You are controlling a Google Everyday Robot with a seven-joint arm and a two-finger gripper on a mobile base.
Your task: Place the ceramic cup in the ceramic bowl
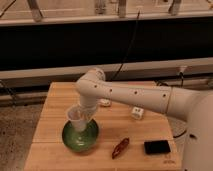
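The ceramic bowl (pixel 80 137), green and glossy, sits on the wooden table (pixel 50 110) at the front left. The ceramic cup (pixel 75 117), small and pale, is tilted over the middle of the bowl, its base low inside the rim. My gripper (pixel 84 116) comes down from the white arm (pixel 130 95) and is opening at the cup's right side. The arm hides most of the fingers.
A small white lumpy object (pixel 104 102) lies behind the arm. A white cube (pixel 137 112) sits mid-table. A reddish-brown elongated object (pixel 120 147) and a flat black object (pixel 157 147) lie near the front edge. Dark rails run behind the table.
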